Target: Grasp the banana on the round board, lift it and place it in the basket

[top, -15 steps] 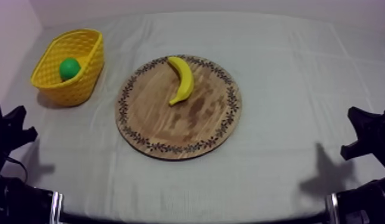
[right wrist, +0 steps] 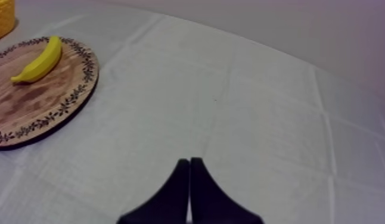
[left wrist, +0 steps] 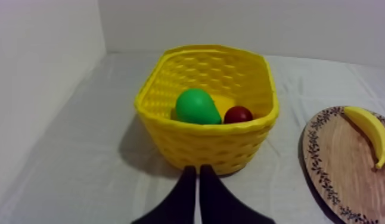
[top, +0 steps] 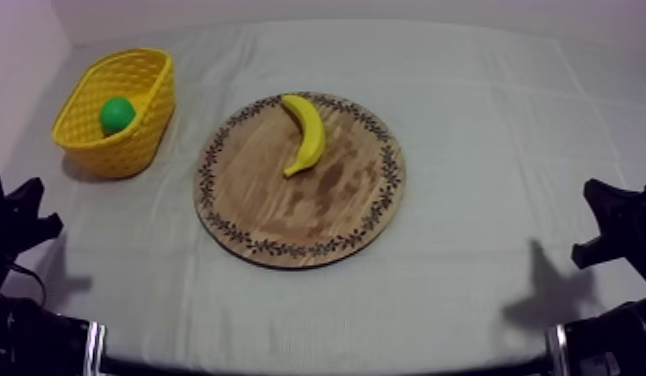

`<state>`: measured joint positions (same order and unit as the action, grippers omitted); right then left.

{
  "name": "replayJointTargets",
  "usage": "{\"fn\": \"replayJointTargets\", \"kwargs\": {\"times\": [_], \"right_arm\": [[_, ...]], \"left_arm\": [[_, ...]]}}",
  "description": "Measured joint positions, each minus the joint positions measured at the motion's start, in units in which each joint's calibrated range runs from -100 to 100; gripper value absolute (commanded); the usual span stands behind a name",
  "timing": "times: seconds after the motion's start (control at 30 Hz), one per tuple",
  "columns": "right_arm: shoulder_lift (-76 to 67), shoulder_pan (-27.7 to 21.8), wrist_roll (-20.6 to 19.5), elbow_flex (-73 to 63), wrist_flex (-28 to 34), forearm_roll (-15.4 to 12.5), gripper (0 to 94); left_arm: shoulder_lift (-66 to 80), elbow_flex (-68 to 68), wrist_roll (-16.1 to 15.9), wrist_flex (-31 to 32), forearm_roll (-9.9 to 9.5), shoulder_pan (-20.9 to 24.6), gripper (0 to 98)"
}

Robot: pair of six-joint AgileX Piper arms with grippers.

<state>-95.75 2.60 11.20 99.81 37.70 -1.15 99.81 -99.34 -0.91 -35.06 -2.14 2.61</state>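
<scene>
The banana (top: 305,134) lies on the wooden board (top: 287,215), on the half towards the bench's far edge. It is a smooth, slightly glossy yellow crescent. One tip reaches the board's patterned rim and the other points in towards the board's centre.

The board is a flat round disc at the middle of the bench (top: 467,120). It shows pale brown grain blotched with darker stains, a ring of small dark leafy sprigs just inside the rim, and a dark edge.

The yellow basket (top: 137,120) stands near the bench's far left corner, well apart from the board. It is an oval tub that looks moulded, with walls pierced in a woven lattice and a thick rolled lip. Inside it sit a smooth green pear (left wrist: 196,107) and, just beside that, a round, shiny small red fruit (left wrist: 238,114).

A grey-white cloth (top: 457,290) covers the bench. It is matte and finely woven, and crossed by straight fold creases.

The left pincer (left wrist: 196,173) hovers above the bench's near left corner. Its two black fingers are pressed together into a narrow wedge that holds nothing and points at the basket's near wall. The right pincer (right wrist: 189,164) hovers above the near right corner. Its fingers are likewise together and empty, over bare cloth, with the board and banana well off to one side.
</scene>
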Motion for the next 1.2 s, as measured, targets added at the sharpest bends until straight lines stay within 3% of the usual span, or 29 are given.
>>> {"fn": "replayJointTargets", "kwargs": {"times": [0.33, 0.43, 0.67, 0.9, 1.07, 1.2], "right_arm": [[0.00, 0.00, 0.00, 0.00, 0.00, 0.00, 0.3], [0.00, 0.00, 0.00, 0.00, -0.08, 0.00, 0.3], [0.00, 0.00, 0.00, 0.00, -0.08, 0.00, 0.3], [0.00, 0.00, 0.00, 0.00, -0.08, 0.00, 0.3], [0.00, 0.00, 0.00, 0.00, 0.00, 0.00, 0.3], [0.00, 0.00, 0.00, 0.00, -0.05, 0.00, 0.3]], "left_arm": [[-0.22, 0.00, -0.15, 0.00, 0.00, -0.43, 0.0], [-2.65, 0.13, -0.66, 2.53, -0.21, -0.87, 0.0], [-14.70, 8.05, 2.18, 8.53, -4.35, -1.29, 0.0], [-30.84, 27.26, 4.13, 0.71, -4.90, -3.63, 0.0], [-43.19, 44.22, 3.36, -7.88, -4.77, -5.34, 0.0], [-52.33, 59.49, 1.47, -15.05, -3.33, -6.08, 0.0]]}}
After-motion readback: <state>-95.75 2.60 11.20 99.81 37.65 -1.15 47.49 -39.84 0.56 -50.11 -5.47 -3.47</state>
